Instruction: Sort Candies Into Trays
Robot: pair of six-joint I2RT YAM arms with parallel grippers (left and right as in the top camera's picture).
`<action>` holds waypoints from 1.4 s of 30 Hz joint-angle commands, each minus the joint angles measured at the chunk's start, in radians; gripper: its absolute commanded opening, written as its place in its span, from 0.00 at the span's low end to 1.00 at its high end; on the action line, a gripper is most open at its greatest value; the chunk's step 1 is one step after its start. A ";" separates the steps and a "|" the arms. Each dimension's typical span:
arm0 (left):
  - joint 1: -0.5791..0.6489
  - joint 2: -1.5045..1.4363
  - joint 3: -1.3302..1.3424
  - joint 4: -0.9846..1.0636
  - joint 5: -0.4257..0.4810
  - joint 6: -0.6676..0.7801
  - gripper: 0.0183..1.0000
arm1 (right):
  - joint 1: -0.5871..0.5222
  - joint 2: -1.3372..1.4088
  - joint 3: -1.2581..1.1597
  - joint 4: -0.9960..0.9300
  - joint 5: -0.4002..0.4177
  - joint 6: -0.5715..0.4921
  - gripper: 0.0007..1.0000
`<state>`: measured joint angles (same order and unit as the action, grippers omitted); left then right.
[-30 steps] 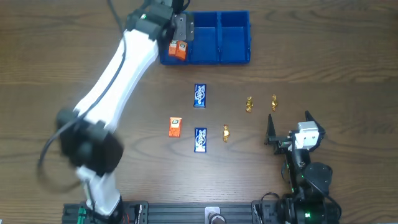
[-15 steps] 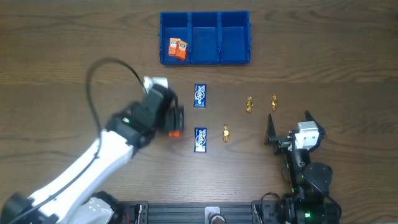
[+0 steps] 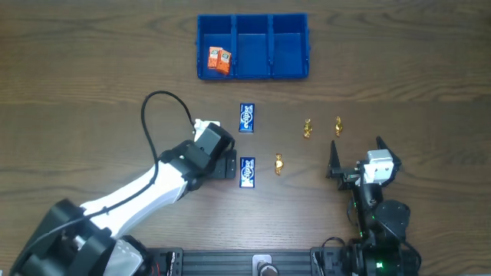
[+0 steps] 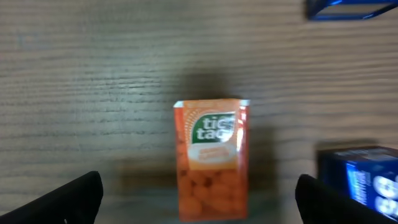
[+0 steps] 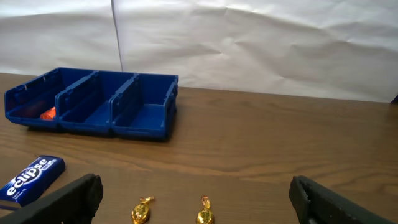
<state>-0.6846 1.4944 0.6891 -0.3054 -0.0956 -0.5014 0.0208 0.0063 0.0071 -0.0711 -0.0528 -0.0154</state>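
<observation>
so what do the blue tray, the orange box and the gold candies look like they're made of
Blue tray: looks like moulded hard plastic, uniform colour, smooth walls with a slight sheen.
Orange box: probably clear rigid plastic with a glossy label; small orange pellets seem to show through its lower half.
Gold candies: likely foil wrappers, judging by the metallic glint and crinkled shape.

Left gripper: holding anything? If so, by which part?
Nothing is held. The left gripper has its fingers open on either side of the orange box, clear of it; the box lies on the table. The right gripper is open and empty.
</observation>
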 commanded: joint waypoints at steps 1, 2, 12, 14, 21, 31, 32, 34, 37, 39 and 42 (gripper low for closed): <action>-0.011 0.055 0.072 -0.006 -0.055 -0.016 1.00 | -0.005 -0.002 0.001 -0.011 0.000 -0.013 1.00; -0.011 0.066 0.079 -0.008 -0.054 -0.016 1.00 | -0.005 -0.002 0.001 -0.011 0.000 -0.013 1.00; -0.011 0.126 0.095 -0.007 -0.053 -0.046 0.90 | -0.005 -0.002 0.001 -0.011 0.000 -0.013 1.00; -0.011 0.134 0.096 -0.007 -0.053 -0.050 0.89 | -0.005 -0.002 0.001 -0.011 0.000 -0.013 1.00; -0.011 0.139 0.096 -0.007 -0.053 -0.057 0.70 | -0.005 -0.002 0.001 -0.011 0.000 -0.013 1.00; -0.011 0.150 0.096 -0.006 -0.053 -0.057 0.57 | -0.005 -0.002 0.001 -0.011 -0.001 -0.013 1.00; -0.011 0.150 0.096 -0.004 -0.053 -0.057 0.56 | -0.005 -0.002 0.001 -0.011 0.000 -0.013 1.00; -0.011 0.153 0.096 0.000 -0.053 -0.057 0.54 | -0.005 -0.002 0.001 -0.011 0.000 -0.013 1.00; -0.011 0.153 0.096 0.000 -0.051 -0.057 0.51 | -0.005 -0.002 0.001 -0.011 0.000 -0.013 1.00; -0.011 0.153 0.096 0.003 -0.049 -0.057 0.46 | -0.005 -0.002 0.001 -0.011 0.000 -0.013 1.00; -0.011 0.153 0.096 0.006 -0.049 -0.063 0.41 | -0.005 -0.002 0.001 -0.011 0.000 -0.013 1.00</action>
<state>-0.6914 1.6318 0.7673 -0.3035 -0.1333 -0.5545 0.0208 0.0063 0.0071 -0.0708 -0.0528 -0.0154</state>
